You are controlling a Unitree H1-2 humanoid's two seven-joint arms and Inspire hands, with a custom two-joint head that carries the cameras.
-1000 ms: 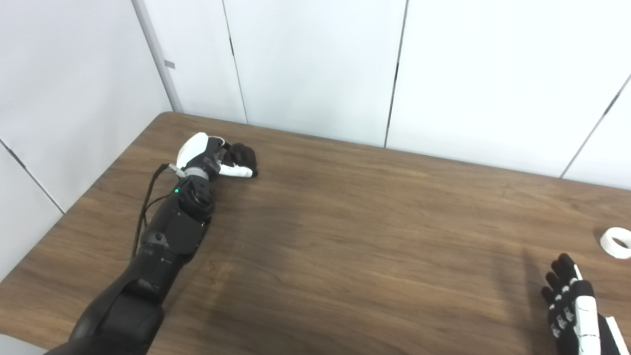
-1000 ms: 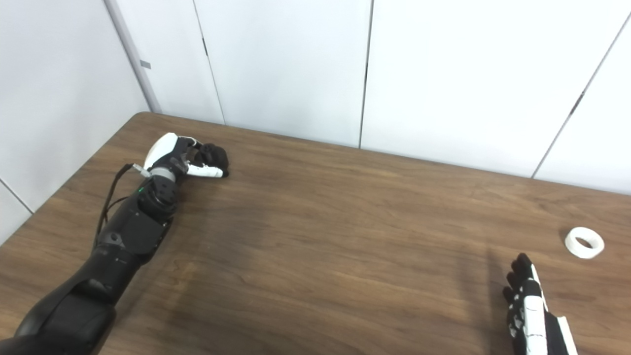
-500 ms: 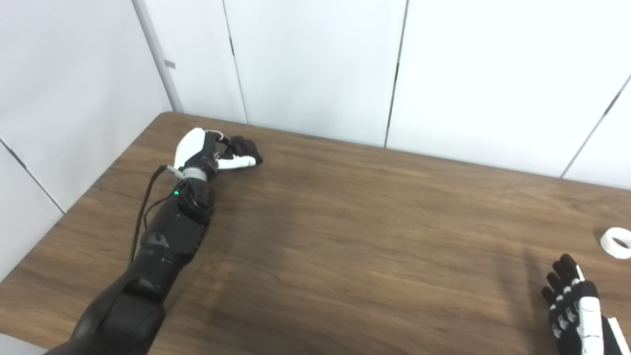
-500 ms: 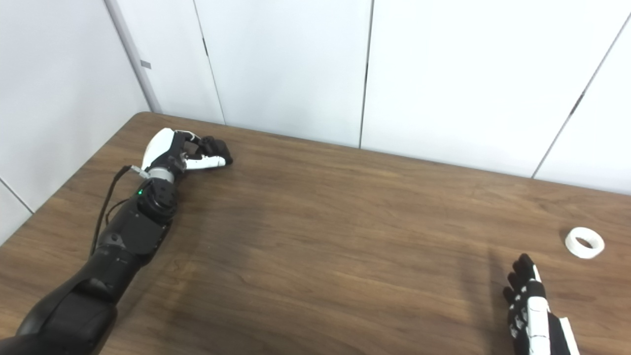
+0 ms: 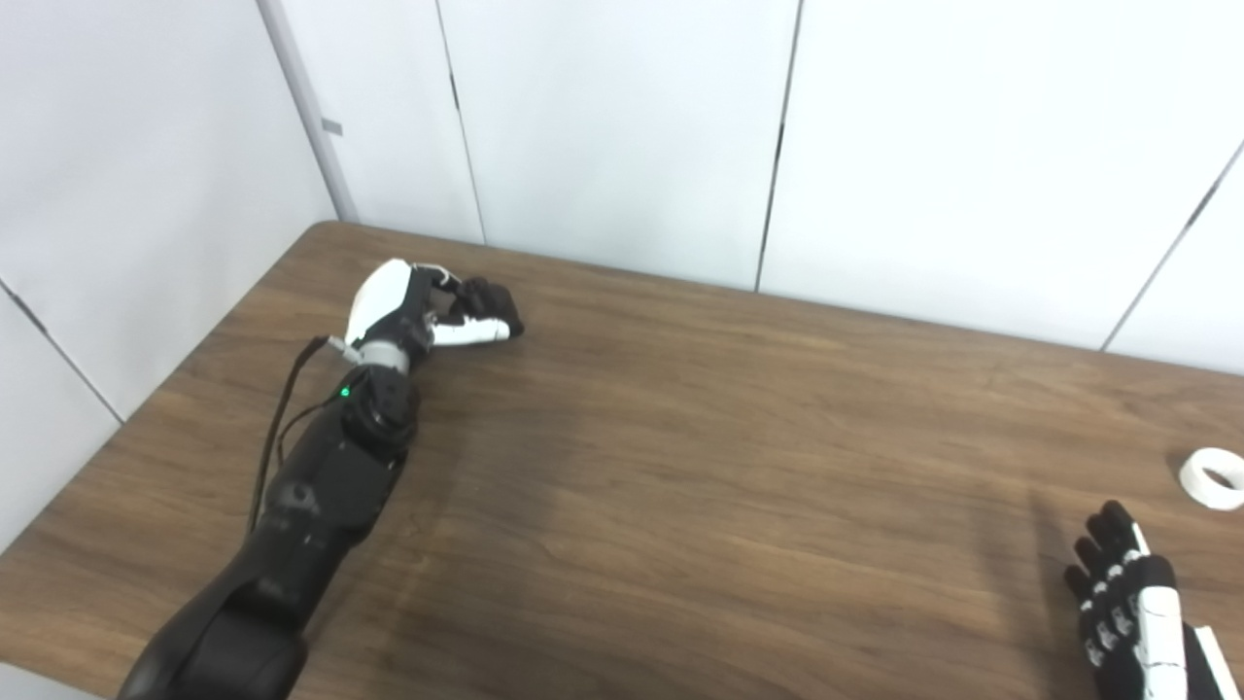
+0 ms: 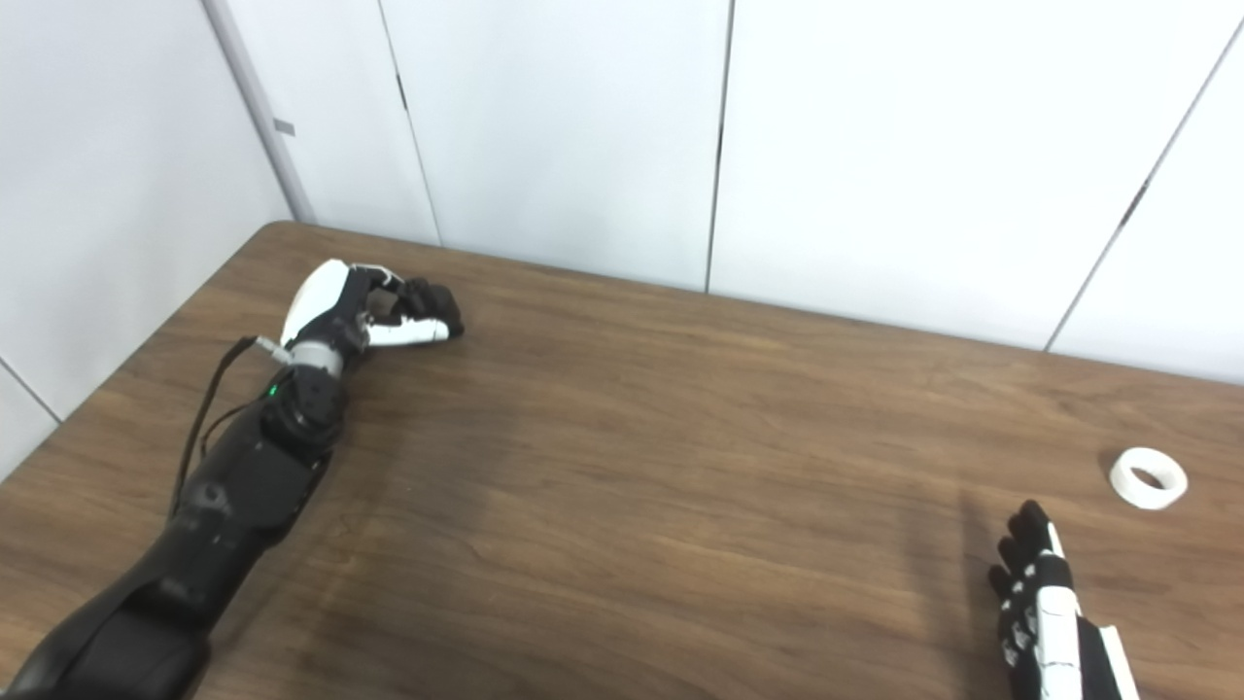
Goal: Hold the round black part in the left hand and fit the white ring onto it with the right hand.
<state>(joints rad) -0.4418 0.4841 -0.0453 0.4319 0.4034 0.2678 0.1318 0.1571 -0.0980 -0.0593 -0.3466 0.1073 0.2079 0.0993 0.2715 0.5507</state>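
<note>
Small white ring [image 6: 1148,477], flat on the brown table [image 6: 680,467] at the far right, its hole facing up. Right hand [image 6: 1045,612] near it, not touching, fingers straight and slightly apart, empty. Across the table the left hand [image 5: 428,311] curls its fingers round something dark; whether that's the black part, can't tell. Bare wood lies between them

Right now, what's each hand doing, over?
Left hand curled at far-left of table, round black part not clearly visible in it. Right hand open, empty. White ring untouched beyond it. Path clear.
</note>
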